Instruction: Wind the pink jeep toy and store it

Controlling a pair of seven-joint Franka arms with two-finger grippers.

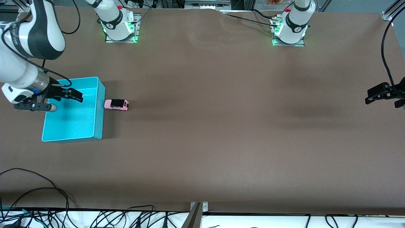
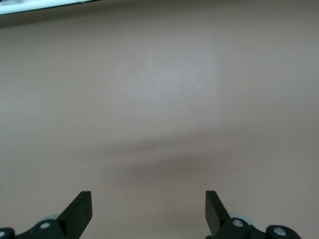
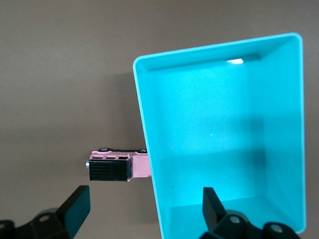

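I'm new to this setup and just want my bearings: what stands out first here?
The turquoise bin near the right arm's end of the table draws the eye, with the pink jeep toy on the table beside it, not in it. The right gripper hangs open over the bin, while the left gripper waits open over bare table at the left arm's end.

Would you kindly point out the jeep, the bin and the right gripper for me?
jeep (image 1: 116, 104), front view, on its black roof.
bin (image 1: 99, 109), front view, on the wall beside the jeep.
right gripper (image 1: 65, 100), front view, midway between its open fingertips.
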